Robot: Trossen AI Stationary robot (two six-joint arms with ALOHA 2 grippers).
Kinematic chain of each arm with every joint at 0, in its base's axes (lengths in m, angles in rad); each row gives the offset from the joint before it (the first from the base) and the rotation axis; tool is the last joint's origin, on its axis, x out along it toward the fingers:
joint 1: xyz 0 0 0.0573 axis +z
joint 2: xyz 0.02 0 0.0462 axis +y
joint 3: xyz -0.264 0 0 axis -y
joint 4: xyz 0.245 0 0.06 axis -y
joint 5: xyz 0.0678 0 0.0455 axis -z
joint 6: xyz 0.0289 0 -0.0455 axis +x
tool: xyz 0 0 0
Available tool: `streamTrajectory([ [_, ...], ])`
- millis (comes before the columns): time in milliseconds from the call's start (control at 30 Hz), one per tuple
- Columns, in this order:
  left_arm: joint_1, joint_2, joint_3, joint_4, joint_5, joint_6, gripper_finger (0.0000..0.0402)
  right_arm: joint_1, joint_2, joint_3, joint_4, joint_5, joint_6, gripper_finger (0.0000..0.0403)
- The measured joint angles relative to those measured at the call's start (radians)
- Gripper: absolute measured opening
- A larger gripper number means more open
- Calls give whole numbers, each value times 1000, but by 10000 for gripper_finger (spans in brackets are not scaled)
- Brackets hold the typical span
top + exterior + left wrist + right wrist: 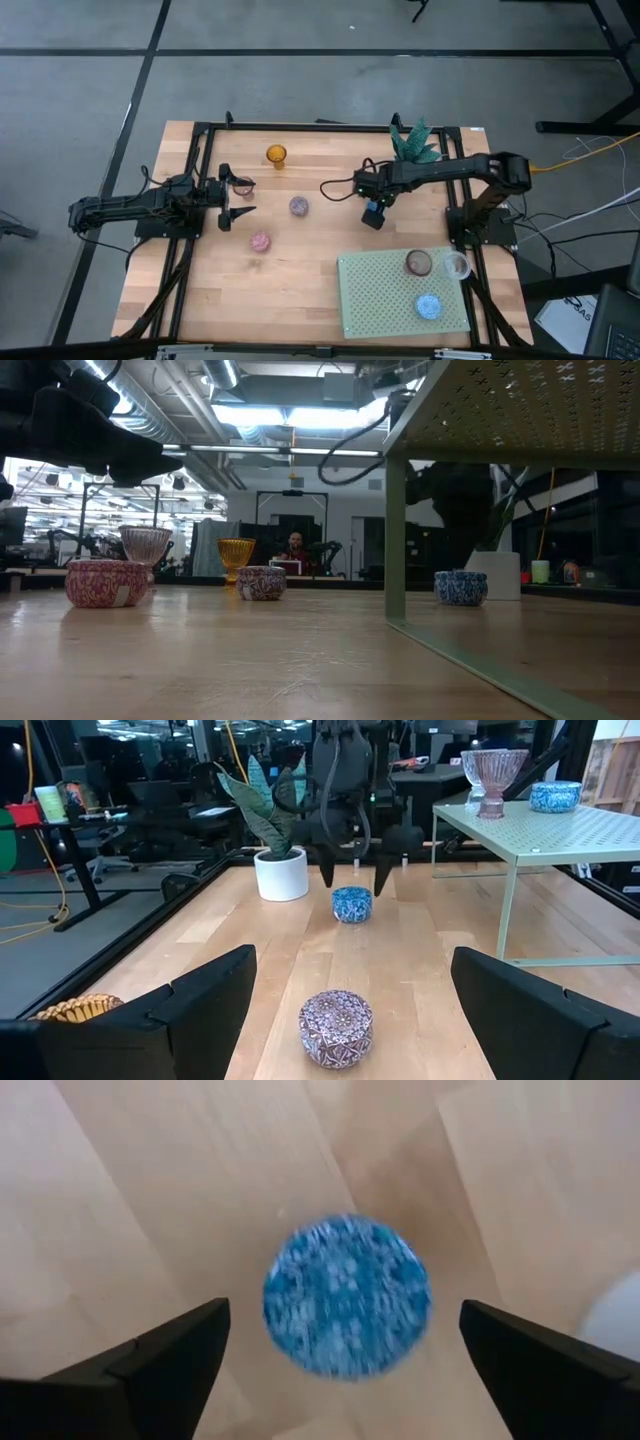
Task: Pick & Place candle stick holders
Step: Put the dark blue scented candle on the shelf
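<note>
My right gripper [373,212] hangs open just above a blue patterned cup [347,1295], which stands on the wood, one finger on each side and clear of it [351,904]. My left gripper [248,197] is open and empty at the table's left, facing a purple cup [336,1027]. A clear stemmed cup [243,185] stands by its far finger. An amber cup [276,155] and a pink cup [260,241] stand on the wood. On the pale green mat [380,300] stand a brown cup [418,262], a clear cup [456,265] and a blue cup [428,305].
A white pot with a green plant [415,145] stands at the far edge, just behind my right arm. The mat is raised on thin legs [508,910] at the near right. Bare wood lies along the near left.
</note>
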Motion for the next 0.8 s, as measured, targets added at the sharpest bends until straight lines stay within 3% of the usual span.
streamTrajectory([
  [433,0,0,0,0,0,0,334,0,54,0,32,-20,-63,391],
  [533,0,0,0,0,0,0,334,0,61,0,28,-20,-70,369],
  [733,0,0,0,0,0,0,334,0,88,3,19,-23,-71,288],
  [800,0,0,0,0,0,0,334,0,88,3,20,-24,-74,288],
])
